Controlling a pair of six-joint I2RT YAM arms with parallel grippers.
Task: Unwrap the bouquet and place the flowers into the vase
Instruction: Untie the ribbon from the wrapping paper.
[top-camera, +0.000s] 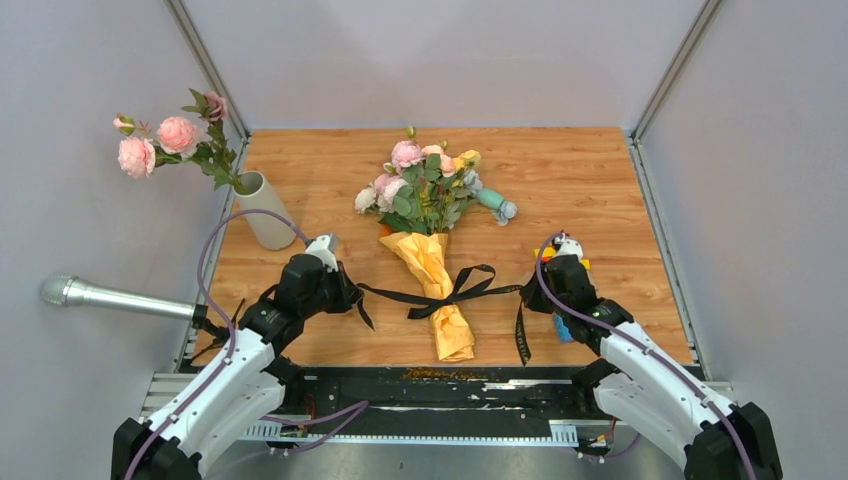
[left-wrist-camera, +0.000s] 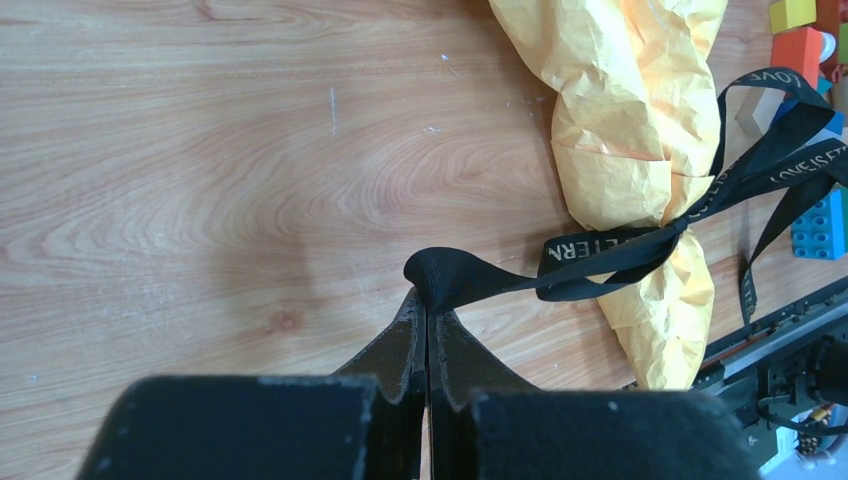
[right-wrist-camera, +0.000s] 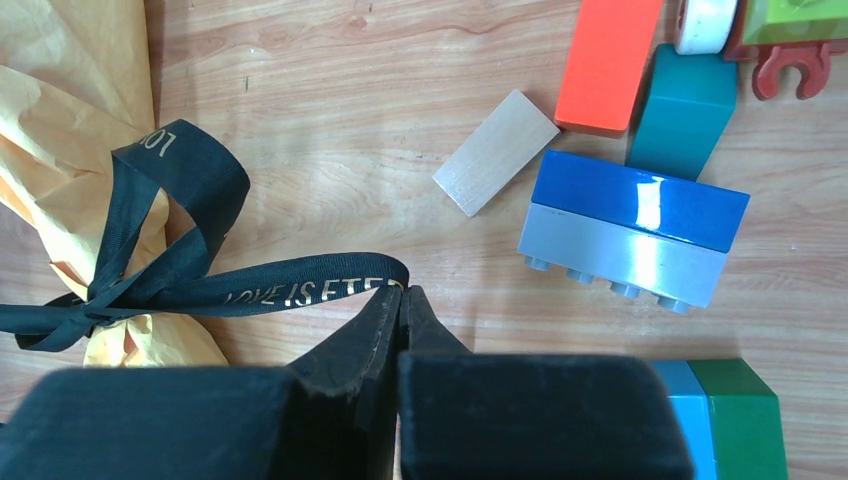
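The bouquet (top-camera: 428, 255) lies on the wooden table with its blooms pointing away from me. Its orange-tan paper (left-wrist-camera: 620, 150) is tied with a black strap (top-camera: 470, 280) in a bow. The flowers (top-camera: 420, 185), pink, white and yellow with green leaves, stick out of the wrap's far end. My left gripper (left-wrist-camera: 428, 298) is shut on the strap's left end (left-wrist-camera: 455, 275). My right gripper (right-wrist-camera: 402, 292) is shut on the strap's right end (right-wrist-camera: 300, 290), which has gold lettering. The strap runs fairly straight between the two grippers (top-camera: 350, 290) (top-camera: 525, 292). At the back left, the off-white vase (top-camera: 262, 210) holds a spray of pink flowers (top-camera: 160, 140).
A grey metal tube (top-camera: 110, 297) juts in from the left wall. Toy blocks lie by my right gripper: a blue-and-grey brick (right-wrist-camera: 632, 225), an orange block (right-wrist-camera: 608, 60) and a wooden block (right-wrist-camera: 495, 152). A teal stick (top-camera: 492, 200) lies beside the blooms.
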